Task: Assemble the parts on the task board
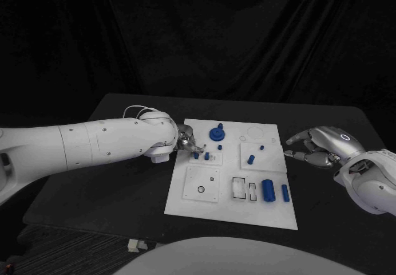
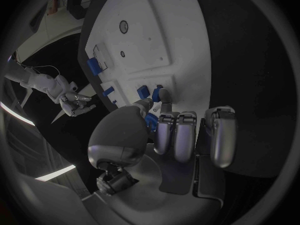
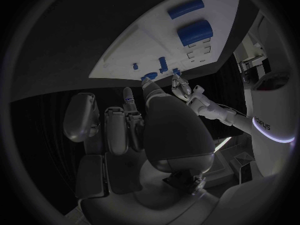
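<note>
White task board (image 1: 276,209) (blue parts (image 1: 268,191) scattered); left hand (image 1: 186,141) pinches a small grey pin (image 2: 150,121), right hand (image 1: 316,148) curled, holding nothing

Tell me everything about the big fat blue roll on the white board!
The big blue cylinder looks like smooth plastic, short and thick, with rounded ends. It lies flat on its side on the white task board, on the side nearer the right hand. A thinner blue bar lies beside it, apart, and a small rectangular slot sits on its other side. Neither hand touches it.
</note>
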Motion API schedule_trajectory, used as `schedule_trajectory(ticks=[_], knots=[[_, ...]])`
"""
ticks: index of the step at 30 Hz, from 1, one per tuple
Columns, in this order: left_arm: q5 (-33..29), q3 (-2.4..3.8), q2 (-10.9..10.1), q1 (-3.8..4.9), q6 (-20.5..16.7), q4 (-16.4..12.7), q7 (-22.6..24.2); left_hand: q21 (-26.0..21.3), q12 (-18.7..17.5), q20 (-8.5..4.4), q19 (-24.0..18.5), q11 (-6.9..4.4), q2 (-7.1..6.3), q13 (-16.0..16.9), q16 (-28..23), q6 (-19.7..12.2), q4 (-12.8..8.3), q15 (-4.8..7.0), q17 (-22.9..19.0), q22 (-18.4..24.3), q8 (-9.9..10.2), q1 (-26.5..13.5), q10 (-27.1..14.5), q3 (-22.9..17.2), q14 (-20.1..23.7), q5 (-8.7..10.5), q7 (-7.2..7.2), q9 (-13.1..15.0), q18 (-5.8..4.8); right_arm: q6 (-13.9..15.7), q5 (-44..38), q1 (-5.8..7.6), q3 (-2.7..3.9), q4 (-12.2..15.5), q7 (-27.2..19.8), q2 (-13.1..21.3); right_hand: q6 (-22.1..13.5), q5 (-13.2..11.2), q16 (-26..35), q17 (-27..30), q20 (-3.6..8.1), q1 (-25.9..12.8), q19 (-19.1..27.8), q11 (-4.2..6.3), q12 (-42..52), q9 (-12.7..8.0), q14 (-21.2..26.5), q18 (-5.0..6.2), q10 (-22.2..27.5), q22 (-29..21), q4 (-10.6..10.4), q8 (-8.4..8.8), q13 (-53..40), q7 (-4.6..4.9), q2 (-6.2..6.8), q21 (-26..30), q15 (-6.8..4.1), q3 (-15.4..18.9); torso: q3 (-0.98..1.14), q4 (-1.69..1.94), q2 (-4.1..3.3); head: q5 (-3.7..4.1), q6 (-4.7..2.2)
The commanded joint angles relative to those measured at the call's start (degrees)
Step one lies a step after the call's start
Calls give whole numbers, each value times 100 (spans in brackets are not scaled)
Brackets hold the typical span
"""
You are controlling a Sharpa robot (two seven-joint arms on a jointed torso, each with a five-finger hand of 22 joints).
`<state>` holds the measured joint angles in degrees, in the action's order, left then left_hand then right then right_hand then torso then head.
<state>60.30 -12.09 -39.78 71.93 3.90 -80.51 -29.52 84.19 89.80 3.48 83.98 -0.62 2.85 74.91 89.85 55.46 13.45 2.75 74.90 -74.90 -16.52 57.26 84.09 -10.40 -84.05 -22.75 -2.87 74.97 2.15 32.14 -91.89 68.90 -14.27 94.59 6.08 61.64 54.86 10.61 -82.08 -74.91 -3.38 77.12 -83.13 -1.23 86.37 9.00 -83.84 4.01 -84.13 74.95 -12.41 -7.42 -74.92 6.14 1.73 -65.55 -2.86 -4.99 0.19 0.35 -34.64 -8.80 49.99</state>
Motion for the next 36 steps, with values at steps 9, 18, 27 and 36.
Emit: schedule_trajectory(ticks=[9, 18, 27, 36], knots=[[-20, -23, -27, -31, 166, -41, -45, -33, 20, 21, 20, -16, -15, 1509, 15, 11, -36, 15, 1510, -1259, -25, 118, 591, -106, -595, -215, 33, 104, -25, -13, -36, -19, 3, -12, 67, -5, 37, 37, 44, -671, -5, 22, 40, 3, -51, -7, -418, 65, -314, 885, -22, 40, -1102, 3, -31, 33, 9, -9, -4, -7, 5, -7, 1], [-20, -23, -49, -31, 179, -48, -71, -46, 20, 18, 7, -12, -42, 1509, 15, -22, -30, 18, 1510, -1254, 7, 113, 591, -112, -595, -178, 22, 86, -21, -4, -36, -26, 3, -20, 64, -10, 38, 41, 54, -661, -4, 23, 45, 3, -65, -7, -415, 68, -305, 880, -23, 41, -1089, 3, -31, 52, 9, -9, -1, -6, 7, -19, 1], [-20, -23, -45, -31, 130, -43, -32, -48, 20, 32, 6, 16, -54, 1509, 15, -40, 94, -4, 1510, -1253, 31, 16, 591, -66, -595, 386, -15, 93, -22, 4, -36, -31, 3, -27, 65, -16, 39, 42, 54, -661, -4, 24, 44, 3, -78, -7, -415, 67, -297, 881, -23, 42, -1077, 3, -31, 47, 8, -9, -4, -10, 3, -14, 1], [-20, -22, -155, -24, -408, -97, 286, -15, 20, 51, 38, 37, 17, 1509, 15, 1, 326, -23, 1510, -1267, 24, -307, 591, 175, -595, 810, -34, 100, -32, 18, -36, -33, 3, -37, 63, -8, 41, 47, 58, -657, -4, 25, 47, 4, -88, -7, -414, 69, -291, 879, -24, 43, -1067, 2, -32, 58, 8, -8, -4, -7, -1, 10, 1]])
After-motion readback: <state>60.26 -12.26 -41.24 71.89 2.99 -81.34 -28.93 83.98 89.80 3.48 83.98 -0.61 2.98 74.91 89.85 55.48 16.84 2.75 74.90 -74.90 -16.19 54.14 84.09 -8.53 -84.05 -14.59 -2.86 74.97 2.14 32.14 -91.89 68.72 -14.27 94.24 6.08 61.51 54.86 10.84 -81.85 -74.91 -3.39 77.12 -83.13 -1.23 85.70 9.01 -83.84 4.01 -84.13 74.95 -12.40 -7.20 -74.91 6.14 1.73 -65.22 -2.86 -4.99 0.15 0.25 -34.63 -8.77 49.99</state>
